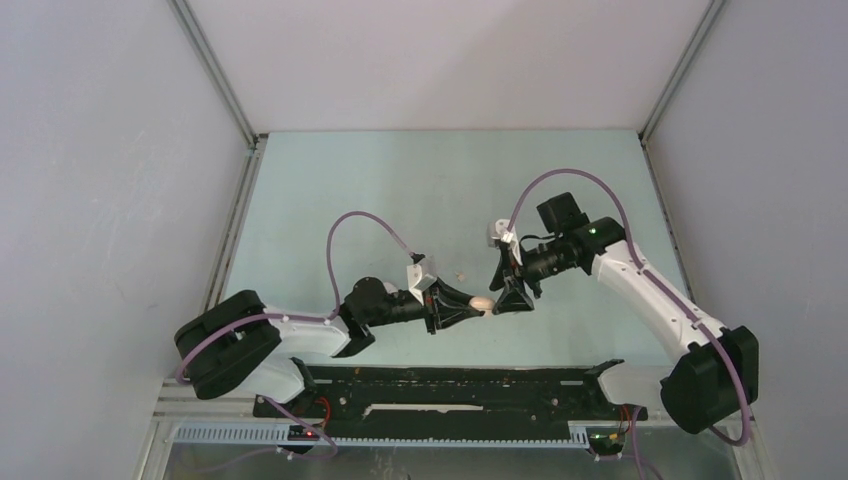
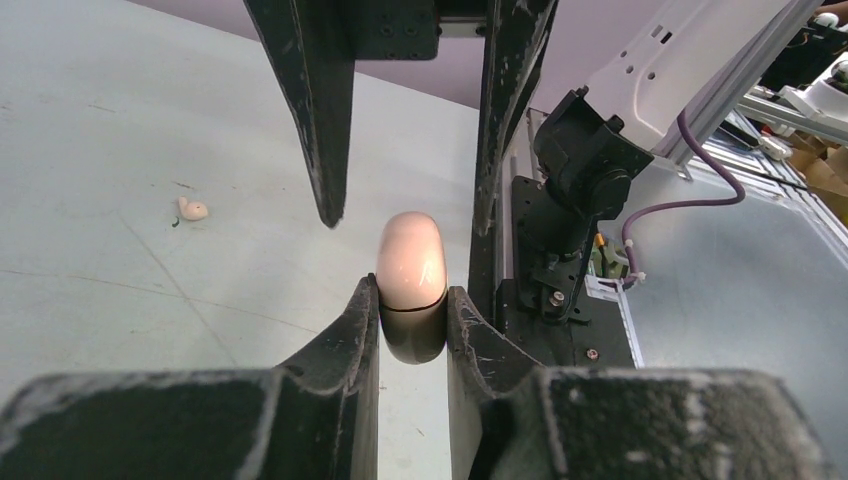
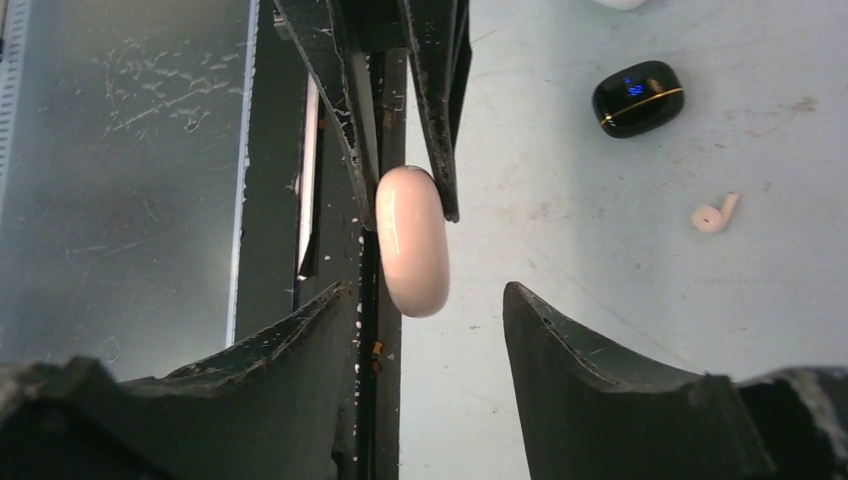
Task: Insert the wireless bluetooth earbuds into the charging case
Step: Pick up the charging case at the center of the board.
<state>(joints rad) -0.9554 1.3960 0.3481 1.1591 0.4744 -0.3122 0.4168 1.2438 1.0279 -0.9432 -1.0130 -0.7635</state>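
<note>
Over table (image 1: 400, 190), left fingers (image 2: 340, 345) pinch case (image 2: 410, 262) facing spread right fingers (image 3: 585, 370).

The far half of the tabletop (image 1: 440, 170) is lying open, with walls (image 1: 100, 150) closing in its left, right and far edges. Toward the near edge, at mid-width, the left gripper (image 1: 468, 306) and right gripper (image 1: 512, 298) are meeting tip to tip, blocking the way across. The pink case (image 2: 410, 260) is filling the left jaws and reaching just between the wider right jaws, leaving slack beside it. A pink earbud (image 2: 192, 209) is lying just beyond the left gripper. A black case (image 3: 637, 97) is lying apart beside the left gripper. A black rail (image 1: 450, 390) is lining the near edge.
</note>
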